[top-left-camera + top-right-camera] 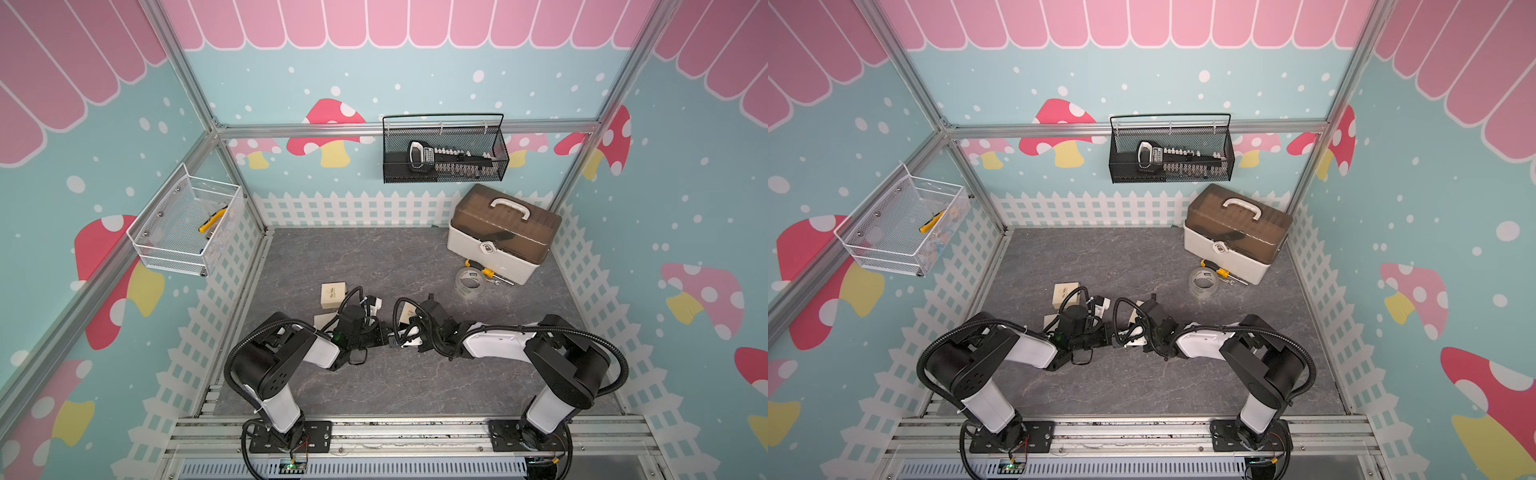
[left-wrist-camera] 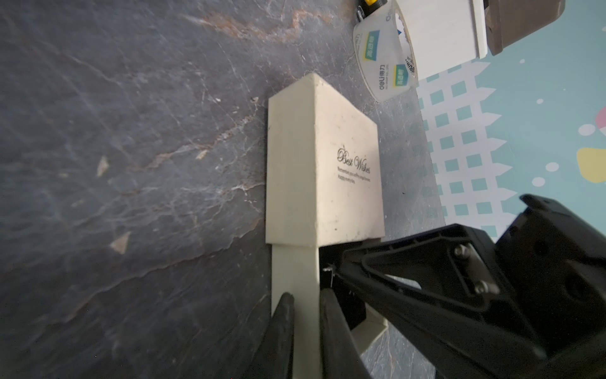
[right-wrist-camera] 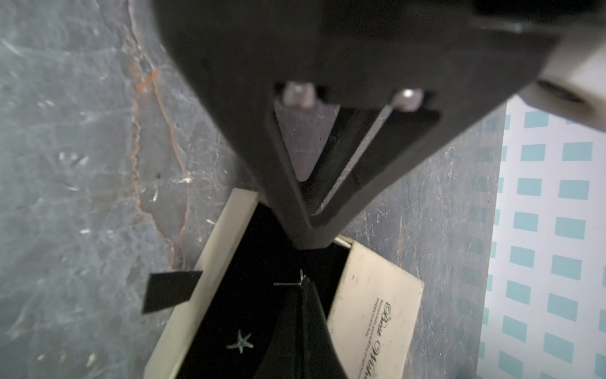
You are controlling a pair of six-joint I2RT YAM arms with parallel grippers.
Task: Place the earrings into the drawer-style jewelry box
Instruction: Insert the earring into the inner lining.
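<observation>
The drawer-style jewelry box (image 2: 341, 170) is beige with "Best Wishes" on its sleeve (image 3: 377, 305), and its black-lined drawer (image 3: 229, 295) is slid out. My left gripper (image 2: 306, 295) is shut on the drawer's beige side wall. My right gripper (image 3: 303, 285) is shut on one silvery earring (image 3: 301, 279) just above the drawer's lining; its post sticks out sideways. A second star-shaped earring (image 3: 241, 341) lies on the lining. In both top views the two arms meet over the box, and only a sliver of it (image 1: 407, 319) (image 1: 1133, 316) shows.
Another small beige box (image 1: 333, 295) (image 1: 1066, 294) stands just behind the left arm. A clear tape roll (image 1: 469, 286) (image 2: 383, 59), a yellow-handled screwdriver (image 1: 486, 273) and a white toolbox (image 1: 503, 237) sit at the back right. Wire baskets (image 1: 444, 149) hang on the walls.
</observation>
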